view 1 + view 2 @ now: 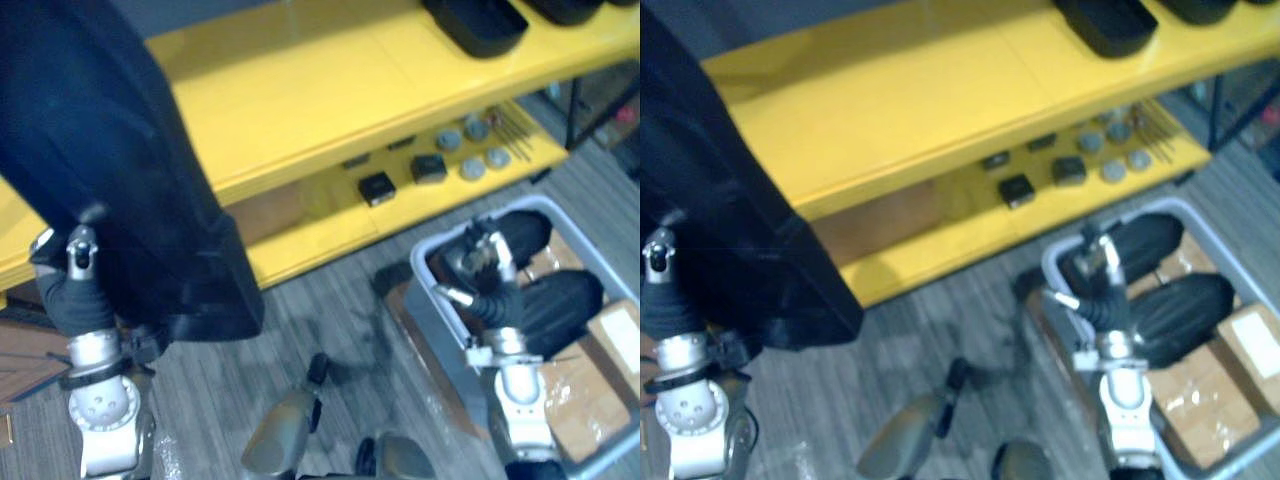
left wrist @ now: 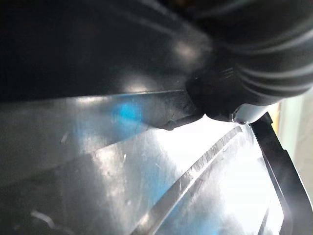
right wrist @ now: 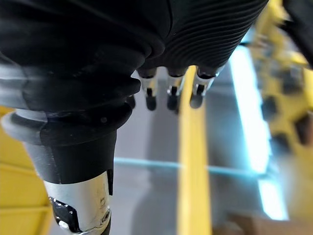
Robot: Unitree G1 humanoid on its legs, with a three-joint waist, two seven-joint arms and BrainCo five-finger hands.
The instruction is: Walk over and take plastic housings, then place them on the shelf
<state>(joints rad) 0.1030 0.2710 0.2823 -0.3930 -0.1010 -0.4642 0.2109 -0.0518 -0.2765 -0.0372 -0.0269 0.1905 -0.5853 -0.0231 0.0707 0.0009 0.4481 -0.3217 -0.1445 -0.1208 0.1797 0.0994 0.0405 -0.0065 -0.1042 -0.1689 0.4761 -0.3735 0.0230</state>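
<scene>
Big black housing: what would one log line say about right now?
left hand: holds big black housing up before yellow shelf | right hand: open, over grey bin | housing not yet placed

The shelf's top board (image 1: 300,90) lies bare from 11 to 1 o'clock, free for a reach; black housings (image 1: 478,22) take its 1 o'clock end. A large dark housing (image 1: 120,170) blocks 8 to 11. At 4 o'clock the grey bin (image 1: 445,325) is crowded with rounded housings (image 1: 560,305) and cardboard boxes (image 1: 620,335); the floor (image 1: 300,310) toward 6 lies open
</scene>
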